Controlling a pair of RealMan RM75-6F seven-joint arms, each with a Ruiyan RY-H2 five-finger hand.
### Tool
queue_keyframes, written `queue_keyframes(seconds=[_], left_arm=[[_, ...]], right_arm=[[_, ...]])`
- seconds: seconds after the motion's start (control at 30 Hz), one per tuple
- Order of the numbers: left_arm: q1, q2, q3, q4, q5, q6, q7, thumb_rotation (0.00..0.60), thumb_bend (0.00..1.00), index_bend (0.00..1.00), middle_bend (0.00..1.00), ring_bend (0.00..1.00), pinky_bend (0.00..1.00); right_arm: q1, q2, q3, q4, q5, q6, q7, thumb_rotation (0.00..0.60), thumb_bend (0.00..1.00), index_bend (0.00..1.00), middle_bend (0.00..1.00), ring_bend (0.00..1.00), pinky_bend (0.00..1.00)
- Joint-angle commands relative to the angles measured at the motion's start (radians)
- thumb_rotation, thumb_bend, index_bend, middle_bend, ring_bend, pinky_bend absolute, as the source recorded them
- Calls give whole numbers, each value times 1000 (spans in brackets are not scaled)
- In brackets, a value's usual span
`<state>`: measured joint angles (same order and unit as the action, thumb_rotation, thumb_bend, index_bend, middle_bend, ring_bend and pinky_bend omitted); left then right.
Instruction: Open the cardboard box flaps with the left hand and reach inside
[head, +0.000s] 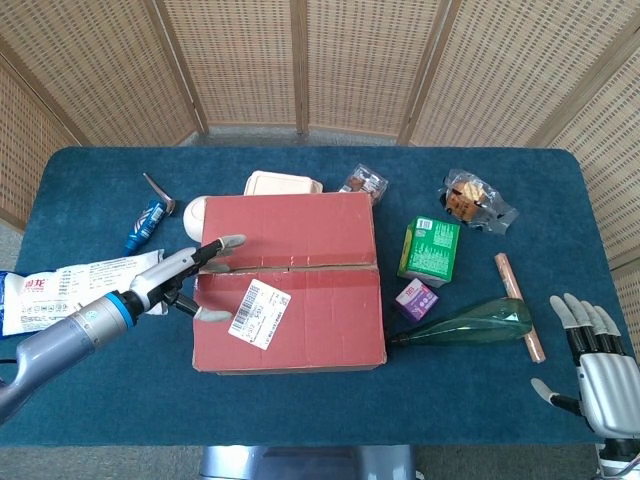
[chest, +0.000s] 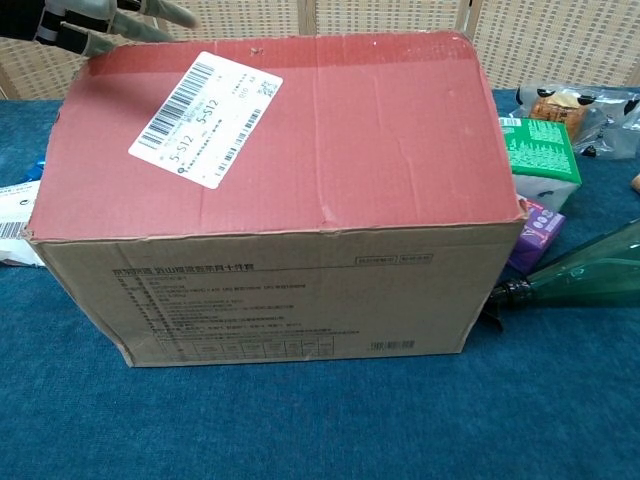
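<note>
At mid-bench stands the box (head: 289, 283), closed, its two red flaps (head: 290, 318) meeting along a seam (head: 290, 266) that runs left to right across the top. A white label (head: 259, 313) is stuck on the near flap. The left hand (head: 185, 276) is seen at the left end of that seam, released, holding nothing, fingers (head: 226, 242) stretched over the top edge of the box and thumb lower, by the near flap's left edge. Whether the fingertips touch the cardboard cannot be told; in the chest view only fingertips appear at the box's far left corner.

The step in hand is judged to be the first flap lift, not yet begun. Fingertips should be worked into the seam at its left end, where a gap is likeliest, and one flap raised outward on its hinge. A light box may be dragged or tipped; pull should be kept upward, not sideways.

The right hand (head: 598, 372) is held open at the bench's (head: 90, 180) near right corner, well apart. Close by the box lie a white packet (head: 70, 290), a tube (head: 144, 224), a green carton (head: 431, 250) and a green bottle (head: 470, 322).
</note>
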<state>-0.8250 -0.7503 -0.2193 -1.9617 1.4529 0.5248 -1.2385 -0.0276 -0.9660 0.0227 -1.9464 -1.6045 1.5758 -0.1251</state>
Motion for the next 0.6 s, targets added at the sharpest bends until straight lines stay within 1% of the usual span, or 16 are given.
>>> queue_keyframes(seconds=[0.03,0.1,0.2,0.3,0.4,0.6], left_arm=[[3,9,1,-4,19,-2,-29,600,93,0,0,58,370],[5,14,2,-6,31,1,-50,600,93,0,0,87,443],[13,29,5,-12,62,13,-100,600,93,0,0,109,498],[20,49,13,-14,111,35,-164,600,93,0,0,118,521],[27,66,25,-12,160,66,-219,600,92,0,0,119,524],[39,116,55,-8,282,180,-356,600,93,0,0,119,525]], right_arm=[[0,-2,-1,0,-1,-1,-6,600,0,0,0,0,0],[0,-4,-1,-1,-2,0,-9,600,0,0,0,0,0],[0,-6,-1,-1,-1,-1,-14,600,0,0,0,0,0],[1,-8,0,-1,1,-2,-18,600,0,0,0,0,0],[1,-10,-1,-1,1,-3,-24,600,0,0,0,0,0],[2,-16,-2,4,-4,-6,-36,600,0,0,0,0,0]])
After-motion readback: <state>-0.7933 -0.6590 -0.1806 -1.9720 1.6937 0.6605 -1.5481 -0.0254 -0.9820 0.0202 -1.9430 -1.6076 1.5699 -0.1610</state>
